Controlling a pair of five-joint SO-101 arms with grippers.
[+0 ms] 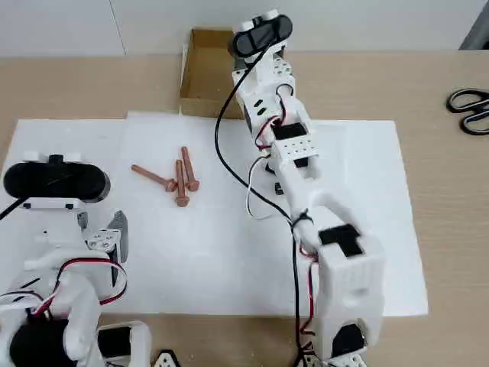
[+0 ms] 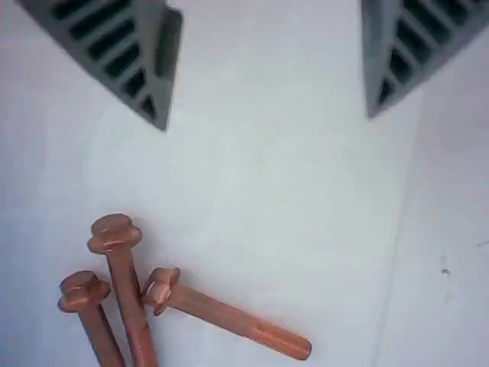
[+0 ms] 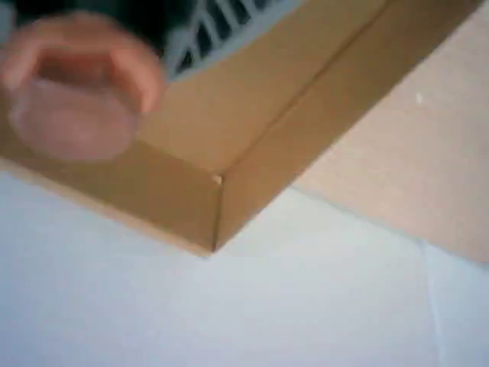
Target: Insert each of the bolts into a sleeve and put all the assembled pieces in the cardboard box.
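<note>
Your left hand sits at the near-left of the white sheet, its two grey fingers spread wide with nothing between them. The three copper-coloured bolts lie on the sheet farther out and to the right of that hand, well apart from it. Two of them run near to far, side by side, heads toward you. The third lies more left to right, its head just beside the pair and its shank pointing left.

The left arm is much the nearer one to the bolts, so the next pickup looks like its job. I judge you need to carry the hand far and right, then turn the fingers to close across a shank, not along it.

The cardboard box stands at the far edge of the sheet. Your right hand hangs at the box's right wall, and it seems to pinch a blurred copper-coloured piece just above the near corner. I cannot tell whether the piece carries a sleeve. Scissors lie on the desk at the far right.
</note>
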